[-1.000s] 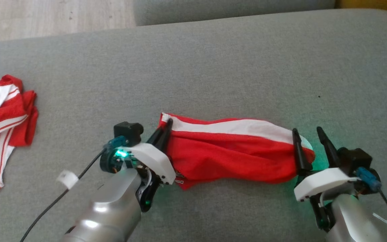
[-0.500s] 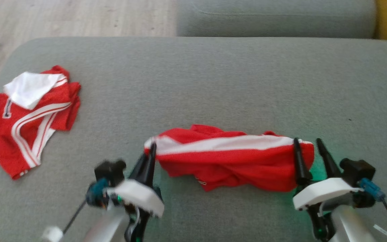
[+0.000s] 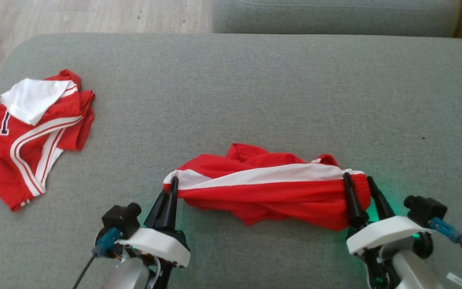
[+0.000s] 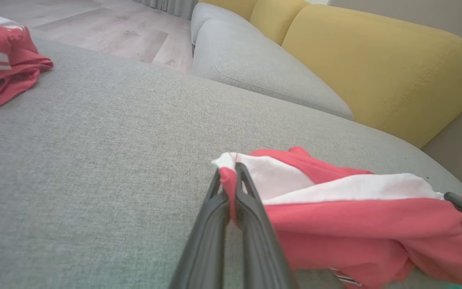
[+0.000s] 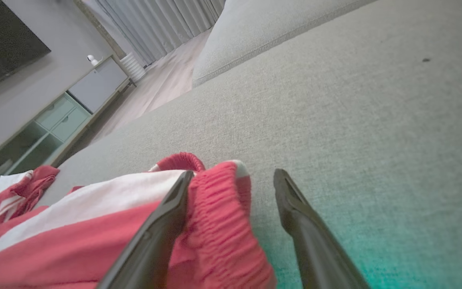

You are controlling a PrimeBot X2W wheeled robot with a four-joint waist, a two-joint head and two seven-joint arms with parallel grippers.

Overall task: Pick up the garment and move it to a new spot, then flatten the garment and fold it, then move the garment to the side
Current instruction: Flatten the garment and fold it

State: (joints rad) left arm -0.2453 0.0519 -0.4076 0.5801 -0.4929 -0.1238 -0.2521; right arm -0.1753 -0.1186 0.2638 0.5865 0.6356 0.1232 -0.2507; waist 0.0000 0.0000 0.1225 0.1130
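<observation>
The garment [image 3: 271, 192] is red with a broad white stripe and lies bunched across the near part of the grey sofa cushion [image 3: 255, 92]. My left gripper [image 3: 172, 184] is shut on its left corner, and the left wrist view shows the red and white edge pinched between the left gripper [image 4: 227, 171] tips. My right gripper [image 3: 358, 177] stands open at the garment's right end. In the right wrist view the gathered waistband [image 5: 219, 208] lies between the fingers of that gripper [image 5: 233, 174], with the left finger resting over the cloth.
A second red and white garment [image 3: 30, 132] lies crumpled at the cushion's left edge. Wooden floor [image 3: 94, 16] lies beyond that edge. Another grey cushion [image 3: 335, 16] and a yellow sofa back [image 4: 375, 60] stand behind.
The head view has shifted. Both grippers and the garment have gone leftward across the cushion, and the garment is more bunched, with a red fold now behind the stripe.
</observation>
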